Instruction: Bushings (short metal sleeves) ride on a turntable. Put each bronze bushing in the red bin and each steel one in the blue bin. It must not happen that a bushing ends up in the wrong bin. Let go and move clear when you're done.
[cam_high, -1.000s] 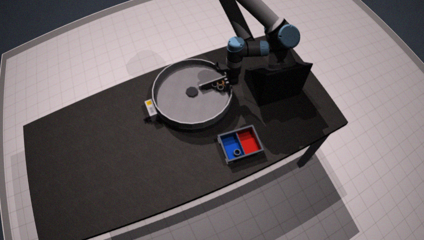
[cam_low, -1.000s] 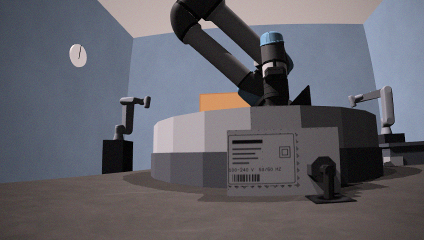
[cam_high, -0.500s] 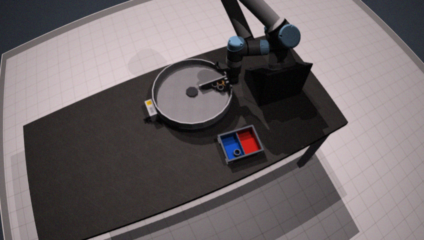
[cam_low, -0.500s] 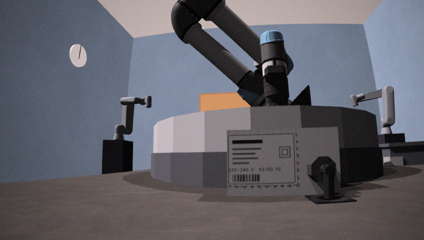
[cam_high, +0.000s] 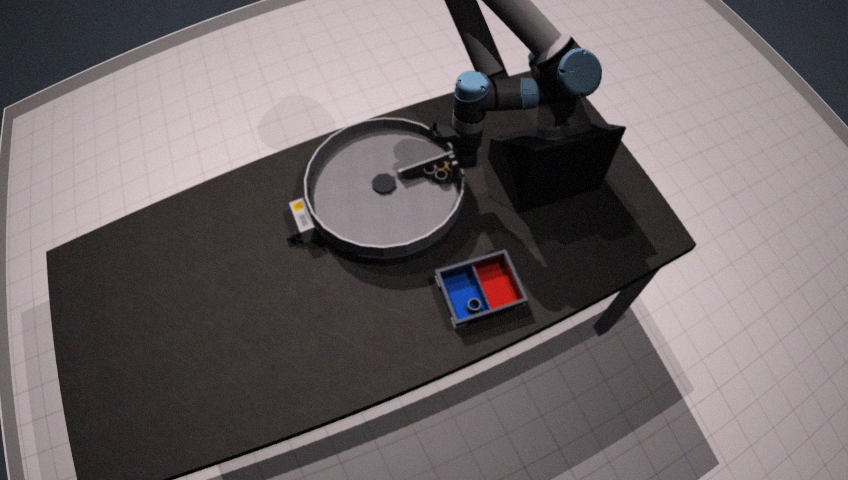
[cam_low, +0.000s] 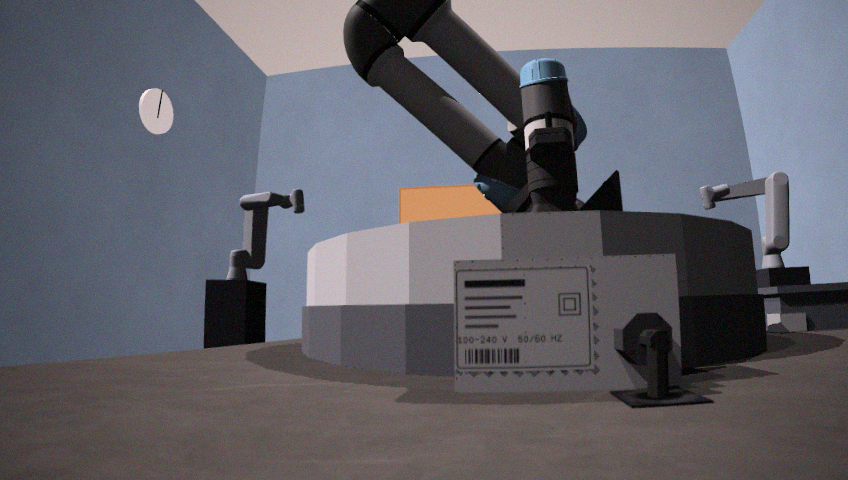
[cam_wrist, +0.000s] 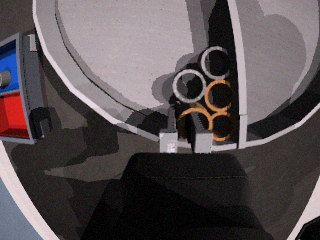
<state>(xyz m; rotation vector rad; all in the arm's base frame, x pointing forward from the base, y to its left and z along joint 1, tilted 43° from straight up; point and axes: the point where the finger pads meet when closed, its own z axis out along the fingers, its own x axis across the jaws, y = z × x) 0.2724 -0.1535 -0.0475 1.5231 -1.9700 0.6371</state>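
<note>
"What's largest?"
"A turntable (cam_high: 351, 208) (cam_low: 374, 267) (cam_wrist: 120, 50), its bar (cam_high: 425, 162) (cam_wrist: 240, 65) likely gathering bushings for picking."
"And smaller?"
"The blue bin (cam_high: 457, 285) (cam_wrist: 8, 62) — one steel bushing (cam_high: 468, 305) (cam_wrist: 4, 79) inside. The gripper (cam_high: 453, 158) (cam_wrist: 181, 118) narrows at a bronze bushing (cam_wrist: 195, 106) — grasp, I can't tell."

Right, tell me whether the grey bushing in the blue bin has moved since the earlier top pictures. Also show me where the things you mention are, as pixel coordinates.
No. The grey bushing (cam_high: 468, 304) (cam_wrist: 5, 80) sits at the same spot in the blue bin (cam_high: 458, 285) (cam_wrist: 10, 57), near the divider.
</note>
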